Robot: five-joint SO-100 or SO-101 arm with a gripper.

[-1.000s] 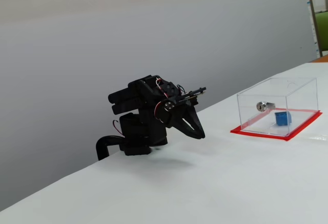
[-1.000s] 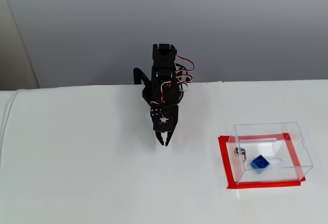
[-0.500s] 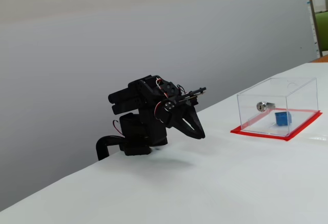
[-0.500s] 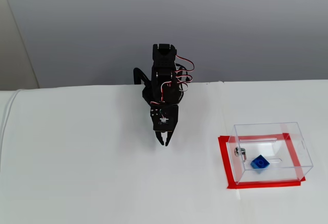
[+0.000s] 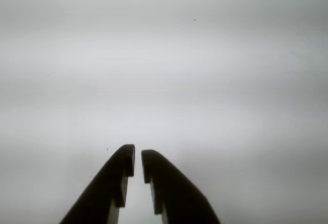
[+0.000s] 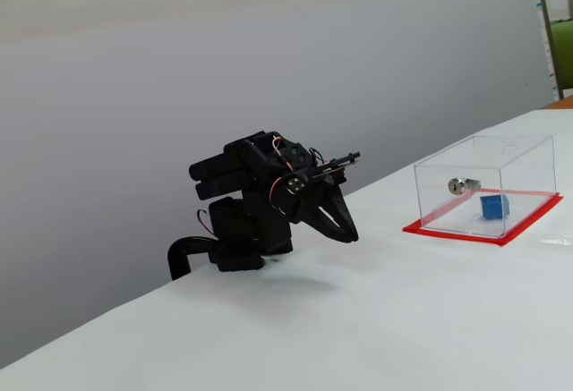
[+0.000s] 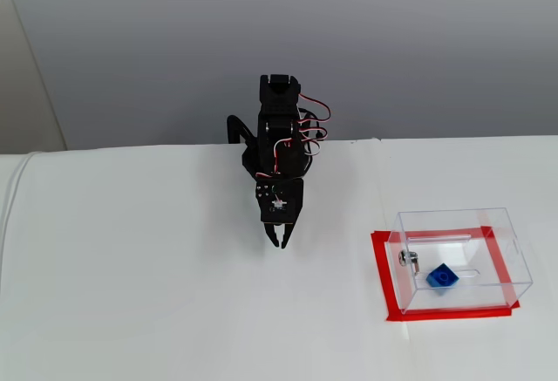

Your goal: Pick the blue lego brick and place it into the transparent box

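The blue lego brick [image 7: 442,276] lies inside the transparent box [image 7: 510,263], on its white floor, near a small silver cylinder [image 7: 411,259] on the box wall. A fixed view from the side shows the same brick [image 6: 493,206] within the clear box [image 6: 519,154]. My gripper [image 7: 279,243] is folded low by the arm's base, well to the left of the box, its tips close to the table. In the wrist view the gripper [image 5: 137,160] has its two dark fingers nearly touching with nothing between them, over plain white table.
The white table [image 7: 131,294] spreads wide around the arm. The arm's base [image 6: 235,239] sits at the table's back edge against a grey wall. Shelving [image 6: 557,29] shows at the far right in a fixed view.
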